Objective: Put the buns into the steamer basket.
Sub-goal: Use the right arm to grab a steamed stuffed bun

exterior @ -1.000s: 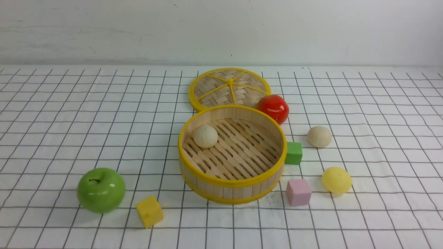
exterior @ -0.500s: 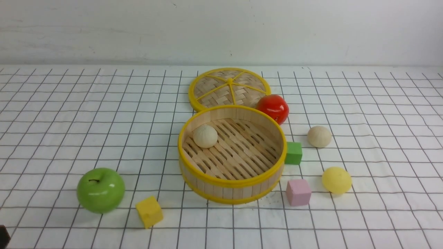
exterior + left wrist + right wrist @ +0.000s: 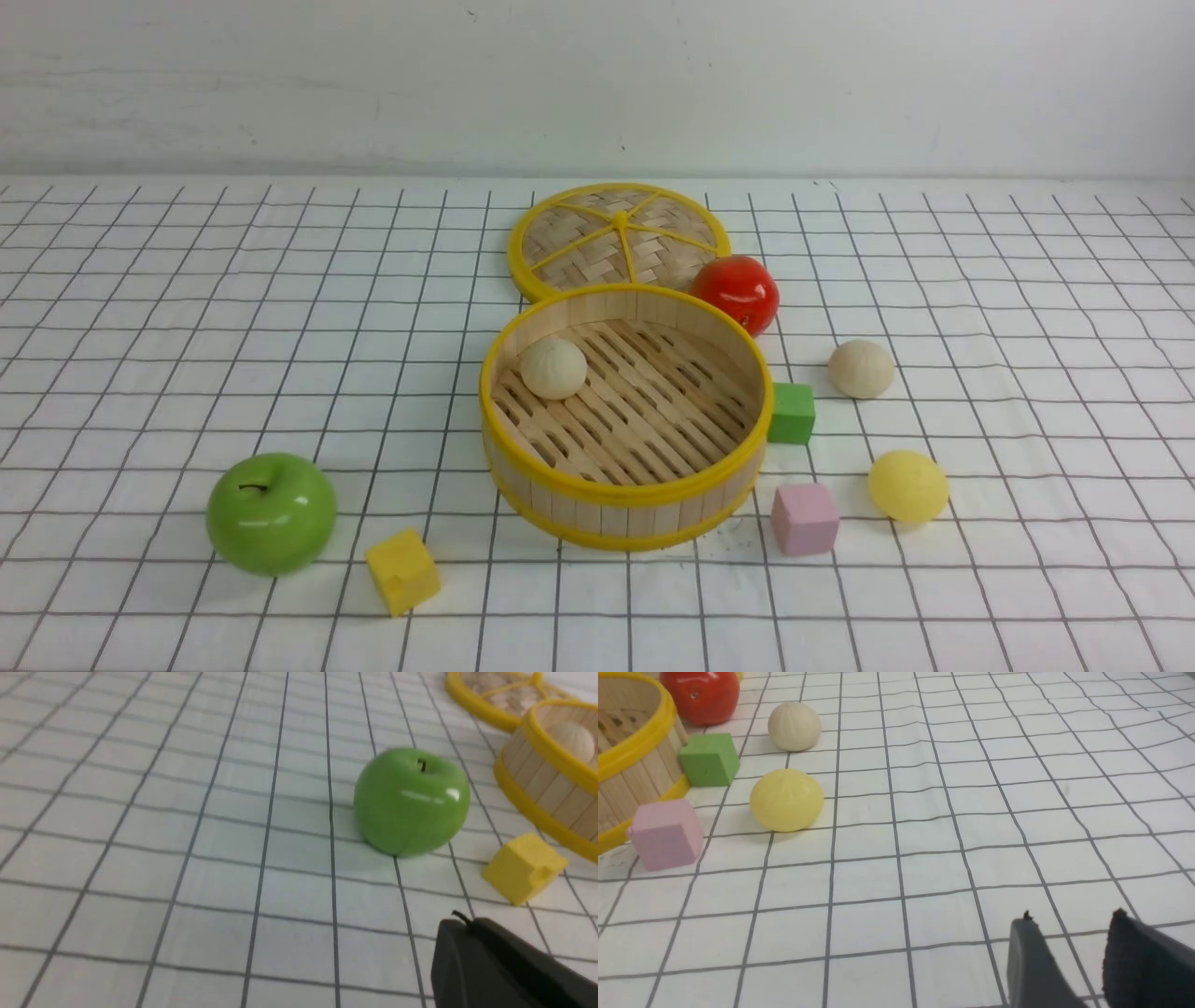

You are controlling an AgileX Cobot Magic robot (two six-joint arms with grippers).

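A steamer basket (image 3: 627, 515) was seen standing upright and open-topped, its round wall built of pale wooden planks and edged by yellow rims above and below. Its floor was formed of light-wood slats, pierced by narrow dark slots. A cream bun (image 3: 554, 369), matte and domed, was held inside, set on the slats close to the far left part of the wall. Two buns were left outside, well to the right of the basket: a cream-beige bun (image 3: 861, 369), small and rounded, was placed farther back, and a pale yellow bun (image 3: 908, 487), smooth and matte, was placed nearer the front. The two were set apart from each other.
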